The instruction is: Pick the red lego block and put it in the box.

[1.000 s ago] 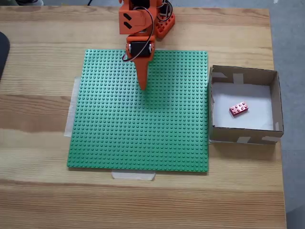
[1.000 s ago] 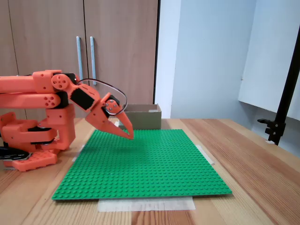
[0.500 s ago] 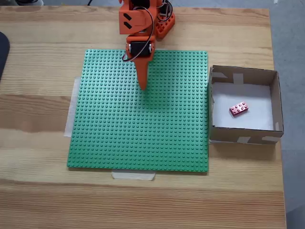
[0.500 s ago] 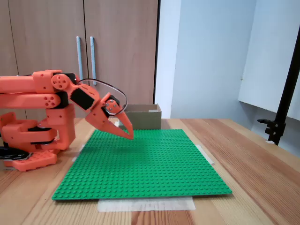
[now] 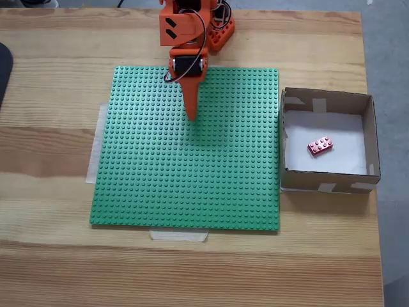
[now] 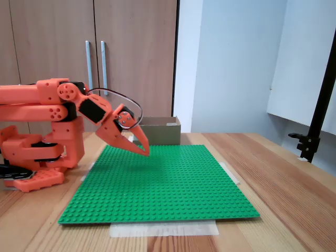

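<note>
Red brick in box, hand (image 6: 145, 151) closed, empty

One fixed view looks straight down from above, taking in the whole green baseplate (image 5: 185, 147), the box (image 5: 370, 144) at right, and the arm (image 5: 185, 29) at top. The other fixed view sits low at table height, close to the baseplate (image 6: 157, 184), facing cupboards (image 6: 89, 63). Both share baseplate, arm (image 6: 52, 105) and box (image 6: 160, 131).
</note>
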